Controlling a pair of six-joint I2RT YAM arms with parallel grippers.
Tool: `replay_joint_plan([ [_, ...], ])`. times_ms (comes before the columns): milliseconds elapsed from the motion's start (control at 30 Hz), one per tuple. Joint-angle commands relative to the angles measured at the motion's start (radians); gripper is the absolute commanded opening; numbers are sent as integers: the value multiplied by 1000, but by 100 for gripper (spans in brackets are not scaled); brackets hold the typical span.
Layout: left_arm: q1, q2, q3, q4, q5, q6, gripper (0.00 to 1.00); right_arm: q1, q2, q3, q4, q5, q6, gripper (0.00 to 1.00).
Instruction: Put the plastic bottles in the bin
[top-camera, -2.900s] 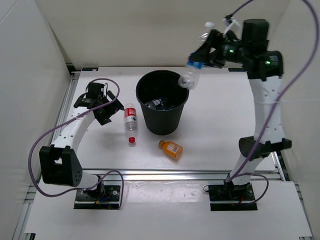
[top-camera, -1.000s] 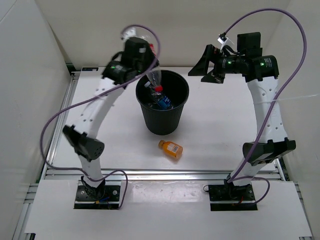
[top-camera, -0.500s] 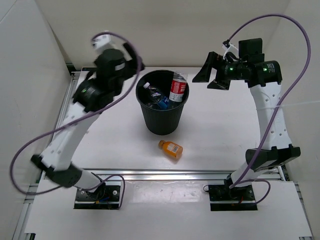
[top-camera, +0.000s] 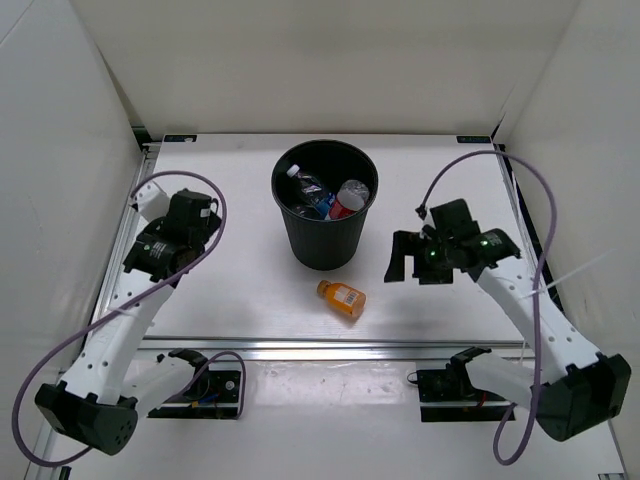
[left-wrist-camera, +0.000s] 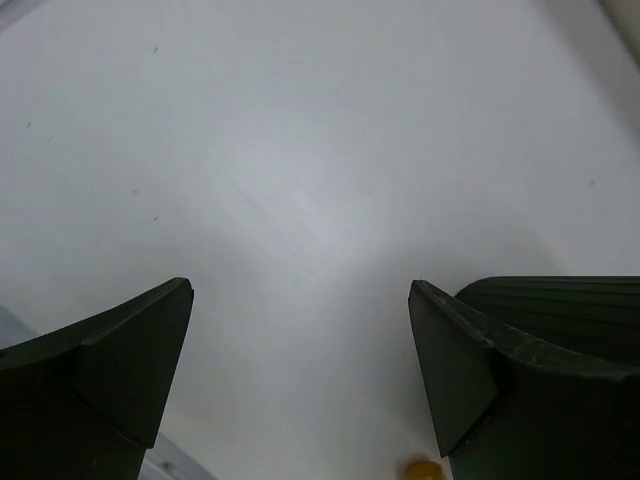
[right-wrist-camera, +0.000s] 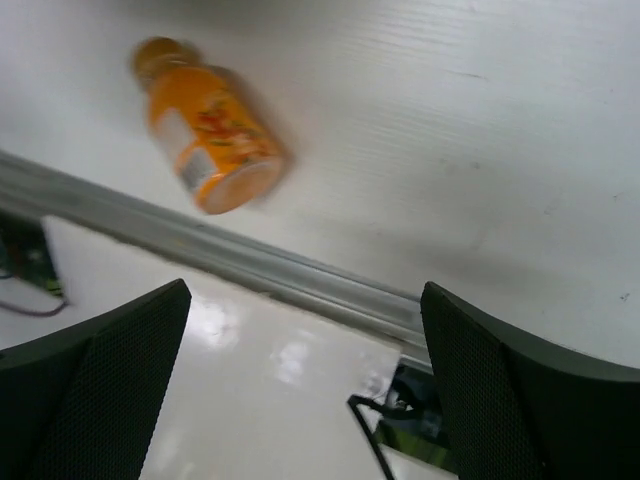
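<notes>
White table (top-camera: 440, 180): bears black bin (top-camera: 322, 245) and one loose bottle.
Upright bin stands centre-rear; red-label bottle (top-camera: 347, 198) and blue-label bottle (top-camera: 318, 203) lie inside.
Arms: left gripper (left-wrist-camera: 300, 290) fingers spread wide, empty, above bare table left of bin. Likewise right gripper (right-wrist-camera: 305, 292), spread wide, empty, near orange bottle (top-camera: 342, 298).
Orange bottle lies on side, near bin's front, untouched.

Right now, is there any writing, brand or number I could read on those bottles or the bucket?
No text here can be read.
On the orange bottle: a label with a barcode-like patch, too small from above, blurred in the right wrist view.
On the red-label bottle in the bin: print too small.
On the blue-label bottle in the bin: too small.
On the bin itself: no marking seen.
</notes>
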Motion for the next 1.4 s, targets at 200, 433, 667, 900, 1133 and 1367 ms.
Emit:
replay_joint_plan([
  [200,84,-142,-162,-83,125,-134,100,119,-345,-505,667,113,-44,100],
  [433,102,-133,-171,-95,154,-59,100,181,-242,-581,853,50,-131,100],
  [667,102,-188,-219,-55,145,-7,100,299,-24,-535,995,59,-170,100],
  [900,102,-198,-219,-75,145,-22,100,368,154,-501,1037,50,-188,100],
  [1133,102,-225,-228,-104,117,-4,100,392,213,-481,1037,36,-211,96],
  [1367,102,-253,-259,-124,117,-4,100,392,242,-438,1003,27,-259,95],
])
